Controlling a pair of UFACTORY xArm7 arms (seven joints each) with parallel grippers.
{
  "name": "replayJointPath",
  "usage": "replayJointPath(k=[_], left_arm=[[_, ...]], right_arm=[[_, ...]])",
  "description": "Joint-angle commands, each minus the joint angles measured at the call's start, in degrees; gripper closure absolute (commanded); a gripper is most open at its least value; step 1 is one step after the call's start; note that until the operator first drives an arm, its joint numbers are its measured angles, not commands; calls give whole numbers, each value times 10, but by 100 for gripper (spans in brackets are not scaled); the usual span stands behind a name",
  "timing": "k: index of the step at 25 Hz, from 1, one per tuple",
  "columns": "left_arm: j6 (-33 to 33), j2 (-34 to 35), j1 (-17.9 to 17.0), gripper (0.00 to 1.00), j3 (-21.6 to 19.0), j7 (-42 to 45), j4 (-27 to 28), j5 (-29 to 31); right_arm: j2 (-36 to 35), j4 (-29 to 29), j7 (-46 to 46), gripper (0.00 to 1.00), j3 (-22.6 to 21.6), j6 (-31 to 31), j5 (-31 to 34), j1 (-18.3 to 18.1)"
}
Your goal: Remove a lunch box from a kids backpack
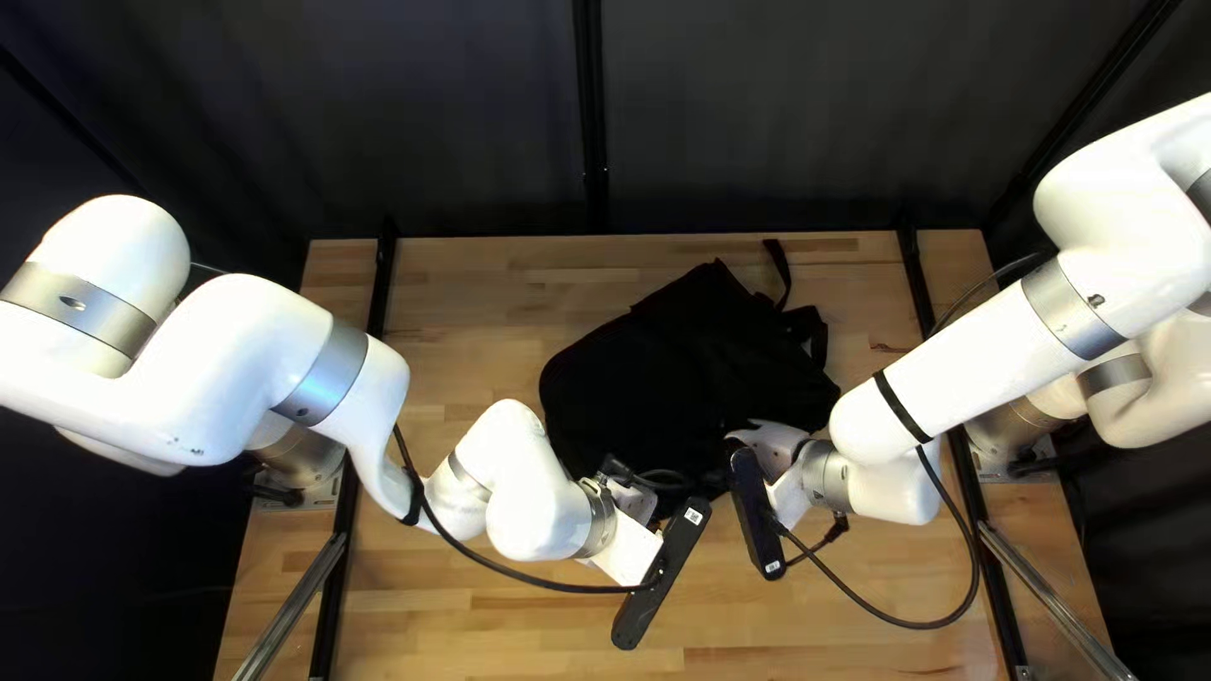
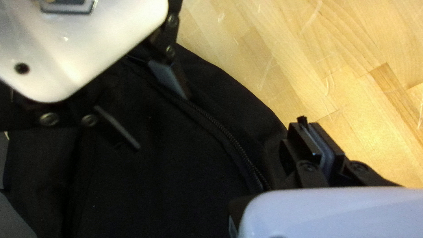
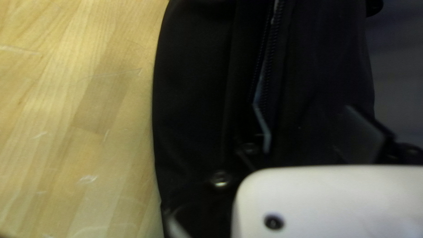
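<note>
The black backpack (image 1: pixel 681 366) lies on the wooden worktop (image 1: pixel 479 296), with the left tool (image 1: pixel 621 479) and the right tool (image 1: pixel 767 442) both over its near part and the strap (image 1: pixel 782 271) out on the side away from them. From the left wrist I see the left tool (image 2: pixel 313 125) with its fingers drawn together; a small dark bit shows at the tips, too small to make out. The open zip (image 2: pixel 229 136) curves across the cloth from beside the left tool to under the other one. The right tool (image 3: pixel 302 105) has its fingers spread, one right at the zip, the other over the cloth across from it. Where the lunch box sits, I can't tell.
</note>
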State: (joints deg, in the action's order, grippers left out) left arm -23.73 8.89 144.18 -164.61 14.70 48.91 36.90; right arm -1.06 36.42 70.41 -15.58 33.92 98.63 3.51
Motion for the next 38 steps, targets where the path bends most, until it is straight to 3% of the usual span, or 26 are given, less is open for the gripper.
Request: replayJointPath(k=[1,10,21,32,33,34,38], left_arm=[[24,-23,11,100,11,-8,-35,12],[45,-113,30,100,30,-52,-132,-3],[125,-129,62,100,77,-126,-193,-14],[97,-197,53,100,131,-242,-228,-74],[93,-200,50,100,138,-255,-227,-83],[91,-201,48,100,142,-263,-225,-89],[89,-200,44,100,144,-269,-225,-97]], right_arm=[[15,-15,-18,100,-4,-4,-31,4],[31,-33,-35,100,-8,-10,-69,9],[47,-47,-41,100,-10,-21,-81,11],[53,-52,-45,100,-7,-36,-81,10],[59,-54,-54,26,-5,-42,-89,9],[62,-53,-66,0,-5,-43,-105,10],[81,-30,-187,0,-13,-9,-270,31]])
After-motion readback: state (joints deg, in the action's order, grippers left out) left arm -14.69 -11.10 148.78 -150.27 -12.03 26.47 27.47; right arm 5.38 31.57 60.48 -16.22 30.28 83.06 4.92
